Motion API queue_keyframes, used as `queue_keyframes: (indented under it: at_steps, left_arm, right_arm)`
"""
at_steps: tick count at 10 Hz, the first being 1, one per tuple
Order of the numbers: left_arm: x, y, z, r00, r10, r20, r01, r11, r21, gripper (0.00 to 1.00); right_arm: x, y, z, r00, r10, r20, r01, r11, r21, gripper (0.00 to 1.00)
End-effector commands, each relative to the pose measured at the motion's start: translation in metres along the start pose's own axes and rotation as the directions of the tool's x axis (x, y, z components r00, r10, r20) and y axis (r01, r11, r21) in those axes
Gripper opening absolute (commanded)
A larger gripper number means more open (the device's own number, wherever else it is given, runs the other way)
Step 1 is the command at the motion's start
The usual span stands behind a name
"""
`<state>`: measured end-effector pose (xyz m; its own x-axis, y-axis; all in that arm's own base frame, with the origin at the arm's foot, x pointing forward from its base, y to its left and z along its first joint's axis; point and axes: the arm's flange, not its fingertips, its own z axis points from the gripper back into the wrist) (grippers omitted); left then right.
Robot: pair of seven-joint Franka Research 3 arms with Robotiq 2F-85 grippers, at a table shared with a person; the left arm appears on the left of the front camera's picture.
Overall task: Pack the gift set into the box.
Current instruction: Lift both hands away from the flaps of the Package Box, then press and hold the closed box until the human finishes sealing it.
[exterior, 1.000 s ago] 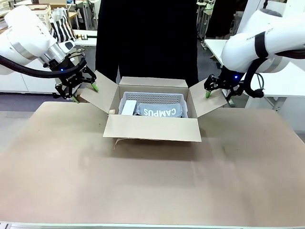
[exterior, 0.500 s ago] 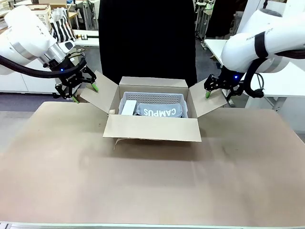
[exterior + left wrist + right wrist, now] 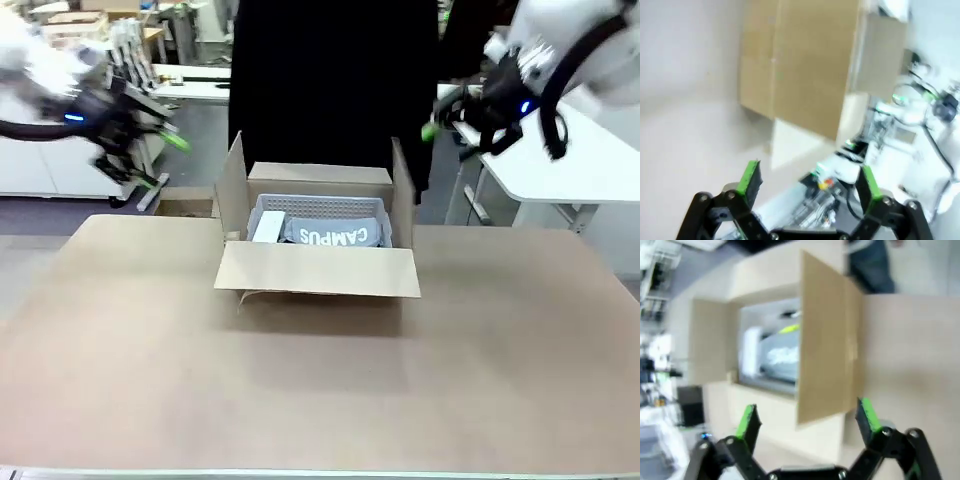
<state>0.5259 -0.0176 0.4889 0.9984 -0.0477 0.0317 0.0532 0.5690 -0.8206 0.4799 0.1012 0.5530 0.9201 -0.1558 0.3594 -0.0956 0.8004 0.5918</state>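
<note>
the brown corrugated cardboard box (image 3: 318, 272) sits mid-bench (image 3: 300, 390), side flaps upright, near flap folded outward. inside it rests the pale perforated plastic basket (image 3: 320, 207) holding the grey "campus" item (image 3: 335, 236) and the small white carton (image 3: 266, 228). the left end effector (image 3: 163, 162) and the right end effector (image 3: 450, 125) hang clear of the flaps, jaws spread, nothing between their pads. a person in black (image 3: 330, 90) stands just behind the box.

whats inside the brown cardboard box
A pale perforated plastic basket holding a grey item lettered CAMPUS and a small white carton; the box front hides their lower parts.
</note>
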Motion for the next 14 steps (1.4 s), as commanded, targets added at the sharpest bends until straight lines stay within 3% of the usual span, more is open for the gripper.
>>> queue_keyframes:
  at_steps: [1,2,3,4,5,6,14]
  left_arm:
    - [-0.037,0.043,0.052,0.984,-0.055,-0.168,-0.010,0.930,-0.368,1.00]
    - [-0.053,0.054,0.069,0.995,-0.092,-0.048,0.049,0.825,-0.564,1.00]
    - [-0.064,0.067,0.082,0.995,-0.054,0.087,0.098,0.754,-0.649,1.00]
    - [-0.063,0.073,0.086,0.991,-0.013,0.134,0.102,0.726,-0.680,1.00]
    - [-0.053,0.075,0.083,0.992,0.035,0.123,0.051,0.772,-0.633,1.00]
    - [-0.074,0.069,0.103,0.995,-0.056,0.088,0.097,0.807,-0.583,1.00]
    - [-0.074,0.069,0.103,0.995,-0.056,0.088,0.097,0.807,-0.583,1.00]
  right_arm:
    - [-0.081,-0.044,0.075,0.997,-0.051,0.057,0.021,0.903,0.429,1.00]
    - [-0.106,-0.057,0.097,0.980,-0.097,0.173,0.010,0.895,0.447,1.00]
    - [-0.122,-0.082,0.110,0.955,-0.183,0.235,0.051,0.878,0.476,1.00]
    - [-0.123,-0.108,0.108,0.945,-0.243,0.218,0.125,0.886,0.447,1.00]
    - [-0.108,-0.133,0.091,0.904,-0.357,0.236,0.290,0.916,0.276,1.00]
    - [-0.121,-0.081,0.123,0.952,-0.221,0.213,0.101,0.880,0.465,1.00]
    - [-0.121,-0.081,0.123,0.952,-0.221,0.213,0.101,0.880,0.465,1.00]
